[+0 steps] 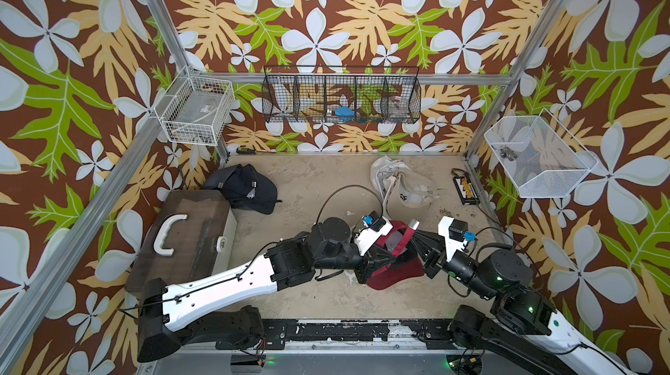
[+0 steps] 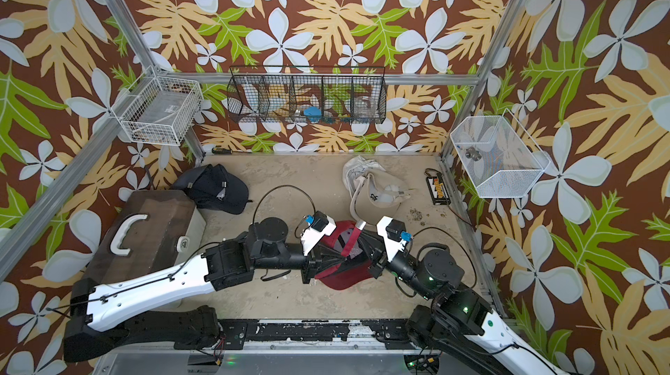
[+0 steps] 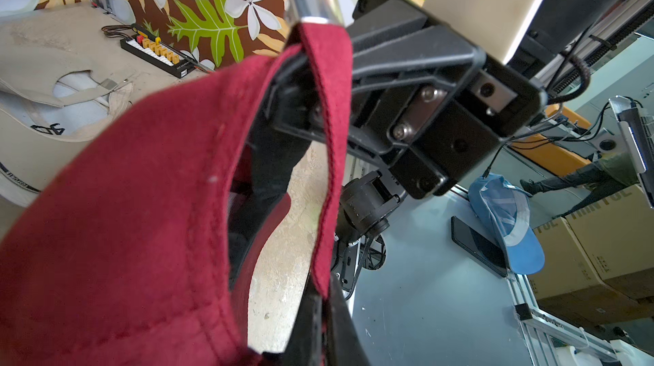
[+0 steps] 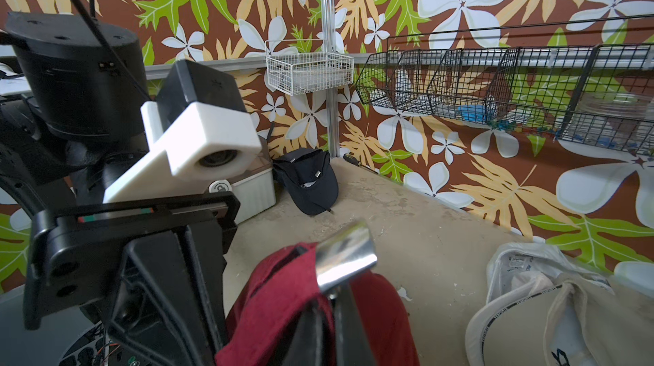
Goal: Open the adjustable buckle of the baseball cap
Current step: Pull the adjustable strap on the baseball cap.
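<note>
A dark red baseball cap point(image 1: 397, 277) point(image 2: 342, 280) hangs just above the table's front middle, held up between both arms. Its red strap point(image 3: 332, 134) runs up to a shiny metal buckle point(image 1: 413, 224) point(image 2: 360, 224) point(image 4: 345, 258). My left gripper point(image 3: 323, 311) point(image 1: 391, 253) is shut on the strap's lower end. My right gripper point(image 4: 331, 314) point(image 1: 413, 234) is shut on the strap right beneath the buckle. The cap's crown point(image 3: 124, 205) sags below them and its brim lies near the table.
A black cap point(image 1: 250, 188) lies at the back left beside a white box with a dark lid point(image 1: 185, 235). A beige cap point(image 1: 406, 188) lies at the back right, near a black connector strip point(image 1: 466, 190). Wire baskets point(image 1: 340, 99) hang on the walls.
</note>
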